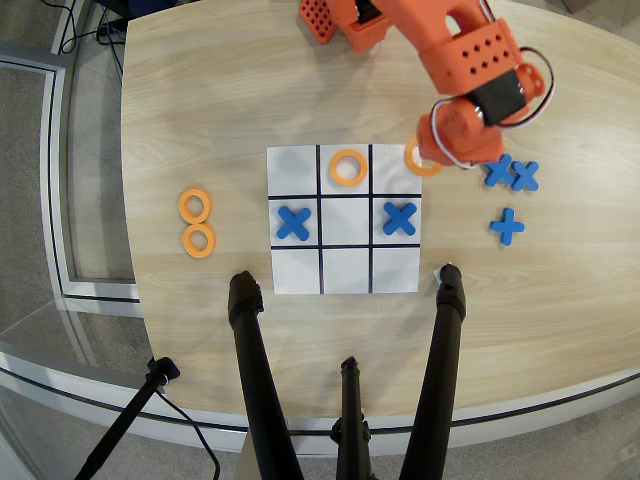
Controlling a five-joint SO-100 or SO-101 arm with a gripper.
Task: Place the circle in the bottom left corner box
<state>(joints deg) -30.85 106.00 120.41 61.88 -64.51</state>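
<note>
Hovering over the board's upper-right edge in the overhead view, the tool (432,152) seems to hold the circle (418,160), grip unclear; the corner box (394,168) remains unfilled.

Pale matt wood-grain table (200,100), matt white board (345,268), orange plastic arm (470,50)
</note>
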